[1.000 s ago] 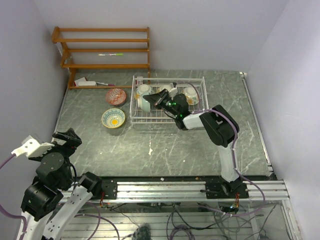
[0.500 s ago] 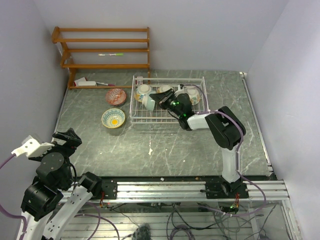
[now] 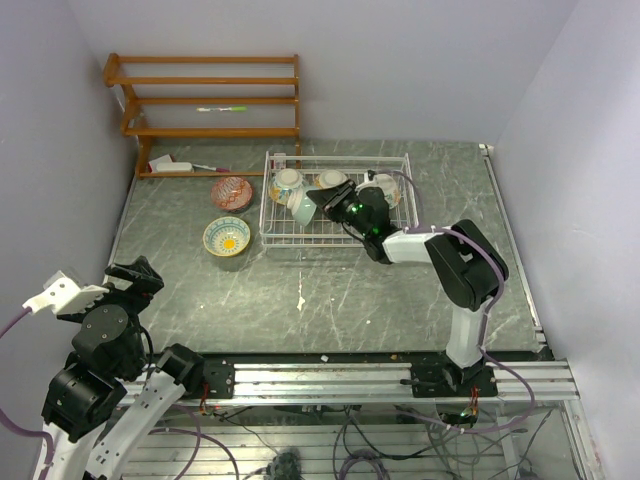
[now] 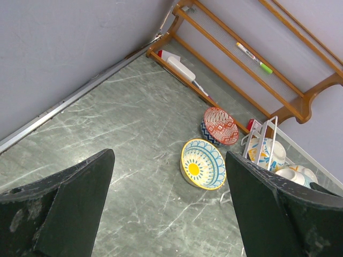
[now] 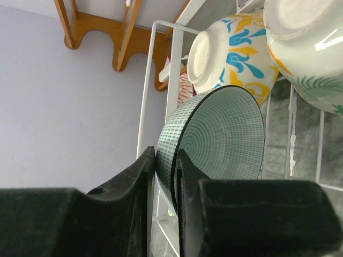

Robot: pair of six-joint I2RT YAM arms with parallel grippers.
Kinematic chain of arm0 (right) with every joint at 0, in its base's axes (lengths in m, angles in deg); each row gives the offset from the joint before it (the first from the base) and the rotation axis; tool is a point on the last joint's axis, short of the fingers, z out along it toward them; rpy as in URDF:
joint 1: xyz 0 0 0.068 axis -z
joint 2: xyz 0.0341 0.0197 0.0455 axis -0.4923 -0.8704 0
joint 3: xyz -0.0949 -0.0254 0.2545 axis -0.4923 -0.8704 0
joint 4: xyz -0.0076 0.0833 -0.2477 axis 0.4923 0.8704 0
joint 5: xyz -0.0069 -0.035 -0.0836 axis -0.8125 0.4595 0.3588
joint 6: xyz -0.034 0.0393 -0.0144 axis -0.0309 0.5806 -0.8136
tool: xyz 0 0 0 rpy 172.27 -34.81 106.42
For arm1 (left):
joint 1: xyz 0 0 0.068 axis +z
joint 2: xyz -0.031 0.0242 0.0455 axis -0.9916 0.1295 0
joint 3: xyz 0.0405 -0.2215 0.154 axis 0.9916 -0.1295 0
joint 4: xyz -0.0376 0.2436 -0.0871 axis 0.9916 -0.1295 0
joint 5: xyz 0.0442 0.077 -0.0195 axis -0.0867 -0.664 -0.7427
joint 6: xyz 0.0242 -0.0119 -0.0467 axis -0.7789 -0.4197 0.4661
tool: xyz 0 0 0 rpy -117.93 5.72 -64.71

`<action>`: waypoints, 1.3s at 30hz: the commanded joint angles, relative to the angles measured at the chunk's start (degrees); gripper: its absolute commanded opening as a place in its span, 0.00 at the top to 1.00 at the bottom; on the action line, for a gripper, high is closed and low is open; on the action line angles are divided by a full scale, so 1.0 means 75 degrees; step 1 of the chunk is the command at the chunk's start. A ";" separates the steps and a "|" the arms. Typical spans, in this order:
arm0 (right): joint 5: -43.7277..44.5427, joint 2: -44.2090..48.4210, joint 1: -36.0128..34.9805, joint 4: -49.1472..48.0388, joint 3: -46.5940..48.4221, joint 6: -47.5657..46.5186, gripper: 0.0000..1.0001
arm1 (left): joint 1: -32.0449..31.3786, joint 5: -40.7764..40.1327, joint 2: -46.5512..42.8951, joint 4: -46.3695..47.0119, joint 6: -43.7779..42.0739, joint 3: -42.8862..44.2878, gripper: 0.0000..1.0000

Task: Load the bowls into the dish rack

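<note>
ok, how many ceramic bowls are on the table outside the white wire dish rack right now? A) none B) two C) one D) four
B: a red-patterned round ceramic bowl and a yellow-and-blue round ceramic bowl sit on the green marbled table, left of the white wire dish rack.

The white wire dish rack (image 3: 340,157) contains four bowls. The teal bowl (image 5: 220,134) stands on edge near the left wall, just beside a tilted blue-and-yellow bowl (image 5: 236,59). A leaf-patterned bowl (image 5: 308,53) follows, and a fourth bowl (image 3: 385,186) sits near the right wall. Outside, left of the rack, the reddish bowl (image 3: 231,192) and the yellow-blue bowl (image 3: 227,236) sit upright, apart.
</note>
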 commanded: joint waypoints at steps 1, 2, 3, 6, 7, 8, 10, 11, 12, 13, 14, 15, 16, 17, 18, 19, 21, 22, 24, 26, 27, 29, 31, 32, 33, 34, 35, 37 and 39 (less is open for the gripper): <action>0.0395 0.0238 0.0050 0.1315 -0.0243 -0.0665 0.83 | 0.0066 -0.0214 0.0071 0.0100 0.0023 0.0117 0.05; 0.0373 0.0260 0.0055 0.1396 -0.0233 -0.0717 0.83 | 0.0066 -0.0220 0.0079 0.0100 0.0021 0.0106 0.05; 0.0352 0.0269 0.0059 0.1484 -0.0212 -0.0773 0.83 | 0.0066 -0.0221 0.0078 0.0100 0.0023 0.0105 0.05; 0.0289 0.0240 0.0055 0.1840 -0.0096 -0.0959 0.83 | 0.0066 -0.0211 0.0067 0.0080 0.0033 0.0119 0.05; 0.0264 0.0225 0.0054 0.1945 -0.0081 -0.1010 0.83 | 0.0066 -0.0202 0.0065 0.0069 0.0038 0.0113 0.05; 0.0260 0.0224 0.0058 0.2002 -0.0095 -0.1063 0.82 | 0.0066 -0.0199 0.0066 0.0066 0.0043 0.0119 0.04; 0.0260 0.0214 0.0061 0.2071 -0.0152 -0.1162 0.71 | 0.0066 -0.0182 0.0034 0.0077 0.0038 0.0110 0.05; 0.0277 0.0208 0.0069 0.2141 -0.0169 -0.1187 0.64 | 0.0066 -0.0176 0.0020 0.0102 0.0027 0.0103 0.05; 0.0282 0.0191 0.0078 0.2169 -0.0208 -0.1191 0.59 | 0.0066 -0.0165 0.0009 0.0120 0.0007 0.0100 0.04; 0.0257 0.0186 0.0092 0.2128 -0.0262 -0.1178 0.57 | 0.0066 -0.0161 0.0002 0.0133 0.0001 0.0088 0.05; 0.0234 0.0166 0.0112 0.2047 -0.0317 -0.1157 0.56 | 0.0066 -0.0165 0.0013 0.0135 -0.0004 0.0101 0.05; 0.0190 0.0153 0.0124 0.1984 -0.0349 -0.1152 0.56 | 0.0066 -0.0165 0.0017 0.0135 -0.0003 0.0097 0.05; 0.0173 0.0143 0.0130 0.1944 -0.0359 -0.1161 0.56 | 0.0066 -0.0164 0.0018 0.0125 -0.0006 0.0103 0.04; 0.0149 0.0140 0.0131 0.1920 -0.0351 -0.1196 0.56 | 0.0066 -0.0173 0.0022 0.0124 -0.0005 0.0110 0.05; 0.0136 0.0140 0.0131 0.1931 -0.0330 -0.1231 0.56 | 0.0066 -0.0175 0.0020 0.0118 -0.0001 0.0101 0.04; 0.0106 0.0140 0.0131 0.1974 -0.0286 -0.1287 0.55 | 0.0066 -0.0175 0.0014 0.0123 0.0000 0.0106 0.05; 0.0121 0.0164 0.0132 0.2203 -0.0156 -0.1432 0.48 | 0.0066 -0.0182 0.0016 0.0114 0.0006 0.0098 0.05; 0.0116 0.0179 0.0131 0.2345 -0.0078 -0.1501 0.44 | 0.0066 -0.0181 0.0019 0.0122 0.0001 0.0106 0.05; 0.0140 0.0228 0.0131 0.2649 0.0051 -0.1645 0.38 | 0.0066 -0.0190 0.0019 0.0124 0.0000 0.0099 0.05; 0.0103 0.0242 0.0131 0.2948 0.0099 -0.1736 0.37 | 0.0066 -0.0197 0.0017 0.0126 -0.0003 0.0101 0.05; 0.0067 0.0251 0.0131 0.3074 0.0106 -0.1800 0.36 | 0.0066 -0.0200 0.0019 0.0128 0.0000 0.0104 0.05; 0.0042 0.0286 0.0131 0.3308 0.0375 -0.1911 0.32 | 0.0066 -0.0210 0.0007 0.0136 -0.0003 0.0109 0.04; 0.0034 0.0304 0.0131 0.3572 0.0492 -0.2091 0.29 | 0.0072 -0.0208 0.0008 0.0136 -0.0002 0.0109 0.05; 0.0036 0.0311 0.0131 0.3786 0.0629 -0.2206 0.25 | 0.0066 -0.0212 -0.0007 0.0125 0.0000 0.0100 0.05; 0.0014 0.0296 0.0131 0.4030 0.0776 -0.2323 0.22 | 0.0066 -0.0211 -0.0007 0.0130 0.0010 0.0103 0.04; 0.0019 0.0282 0.0132 0.4339 0.0932 -0.2452 0.17 | 0.0066 -0.0211 -0.0012 0.0124 0.0010 0.0105 0.05; 0.0049 0.0283 0.0131 0.4582 0.1082 -0.2588 0.11 | 0.0066 -0.0211 -0.0021 0.0124 0.0012 0.0101 0.05; 0.0128 0.0272 0.0120 0.4970 0.1319 -0.2806 0.05 | 0.0066 -0.0213 -0.0018 0.0124 0.0012 0.0109 0.05; 0.0201 0.0291 0.0119 0.5165 0.1445 -0.2987 0.04 | 0.0067 -0.0218 -0.0017 0.0124 0.0012 0.0106 0.05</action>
